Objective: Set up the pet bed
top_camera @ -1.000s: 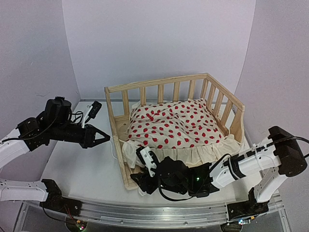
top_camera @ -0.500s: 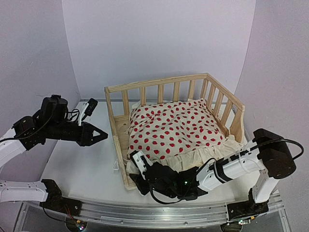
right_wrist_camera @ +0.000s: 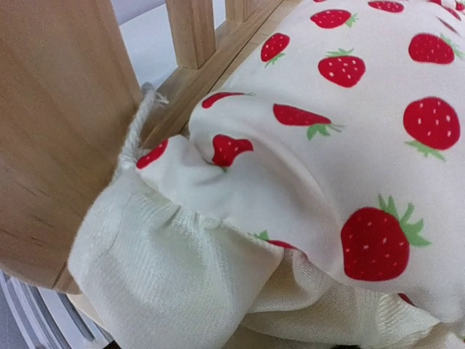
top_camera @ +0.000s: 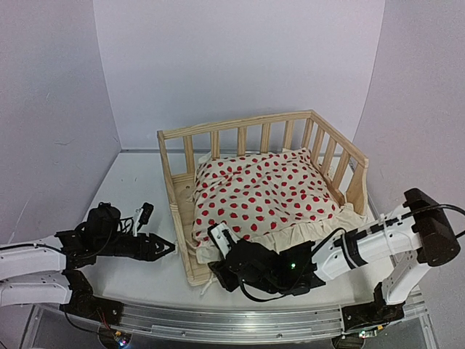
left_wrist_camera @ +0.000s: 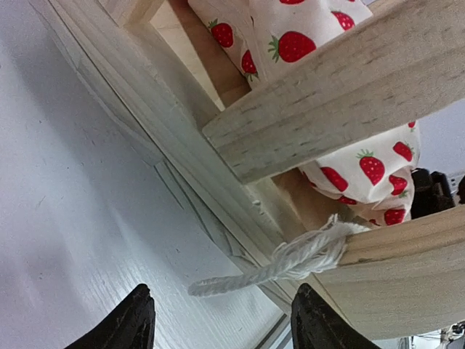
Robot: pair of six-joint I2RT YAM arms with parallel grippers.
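OK, nearest me first. My left gripper (top_camera: 166, 248) sits a little above the table (top_camera: 123, 196). Its tips are apart w/ nothing btwn them. It is just short of the front left corner of the pet bed (top_camera: 247, 125).

Right ahead of those tips a white tie string (left_wrist_camera: 272, 267) comes off the wood, and its loose end sticks out above the table. The string is thin and clear of the top. If I close too low I may miss it. If I grab it and tug hard, the light bed could slide, or the corner of the cushion (top_camera: 261, 193) could get pulled out thru the gap.

My right gripper (top_camera: 221, 270) is at the same corner, tucked by the ruffle (right_wrist_camera: 167, 254) that hangs over the front edge. Its tips are apart, though its own cam shows only cloth and wood. Both arms are v. close here, so they could bump. A push up from the right one could lift the cushion.

Farther back, the cushion lies inside the rails and looks puffy but mostly in place.
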